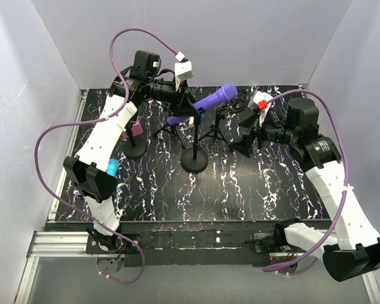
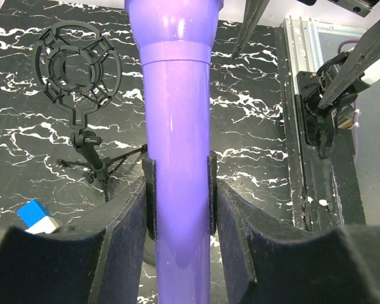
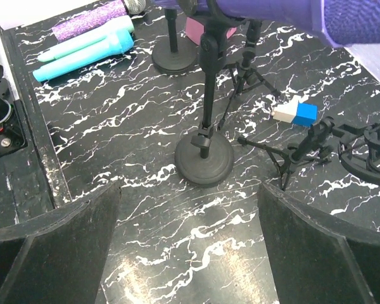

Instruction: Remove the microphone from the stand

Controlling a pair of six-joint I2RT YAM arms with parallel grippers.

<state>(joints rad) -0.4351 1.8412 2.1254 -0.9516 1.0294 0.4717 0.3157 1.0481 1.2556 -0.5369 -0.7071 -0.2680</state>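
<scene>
The purple microphone (image 1: pixel 213 99) sits tilted in the clip on top of the black round-based stand (image 1: pixel 194 159), head up and to the right. My left gripper (image 1: pixel 187 106) is at its handle. In the left wrist view the microphone (image 2: pixel 177 114) runs straight up between my fingers, and the left gripper (image 2: pixel 180 196) is opening around it, black pads (image 2: pixel 150 196) on both sides. My right gripper (image 1: pixel 246 142) is open and empty, right of the stand. It (image 3: pixel 190 190) hovers over the mat in front of the stand's base (image 3: pixel 204 163).
A tripod stand with a black shock mount (image 2: pixel 76 63) stands behind the main stand, a blue-white block (image 3: pixel 294 113) beside it. A second round-based stand (image 1: pixel 135 151), a pink object (image 1: pixel 135 128), a teal microphone (image 3: pixel 82 50) and a glittery purple one (image 3: pixel 92 26) lie at the left.
</scene>
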